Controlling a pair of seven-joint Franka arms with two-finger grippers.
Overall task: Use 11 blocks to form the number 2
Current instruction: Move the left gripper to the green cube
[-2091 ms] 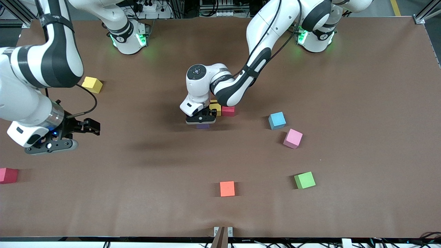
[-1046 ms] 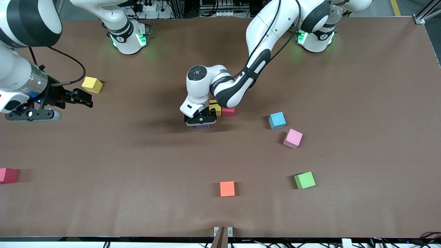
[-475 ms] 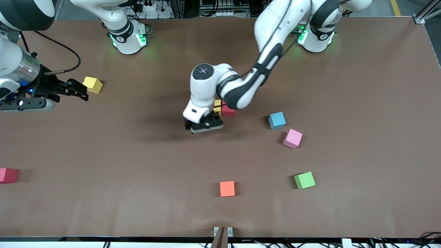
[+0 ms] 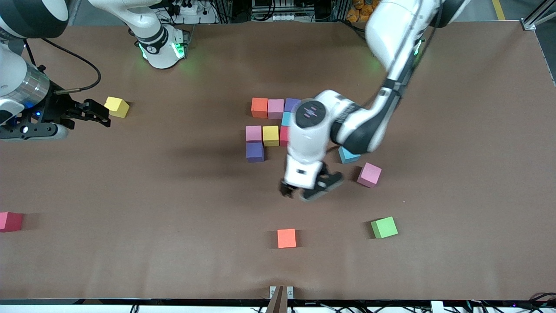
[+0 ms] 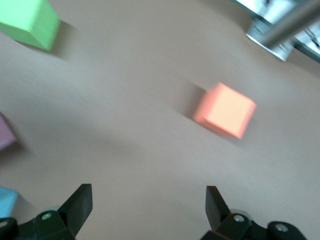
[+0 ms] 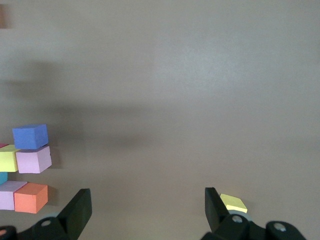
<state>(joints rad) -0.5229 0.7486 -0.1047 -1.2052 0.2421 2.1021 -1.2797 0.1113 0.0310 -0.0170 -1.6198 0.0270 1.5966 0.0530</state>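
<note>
Two dark fingertips (image 6: 75,207) of the right gripper (image 6: 145,210) are seen spread wide apart over the bare brown table (image 6: 190,75). A yellow block (image 6: 233,203) is seen alone, just beside one fingertip. Well apart from it, a cluster of touching blocks is shown: a purple block (image 6: 30,136), a pink block (image 6: 34,160), a second yellow block (image 6: 7,160) and an orange block (image 6: 31,197).
</note>
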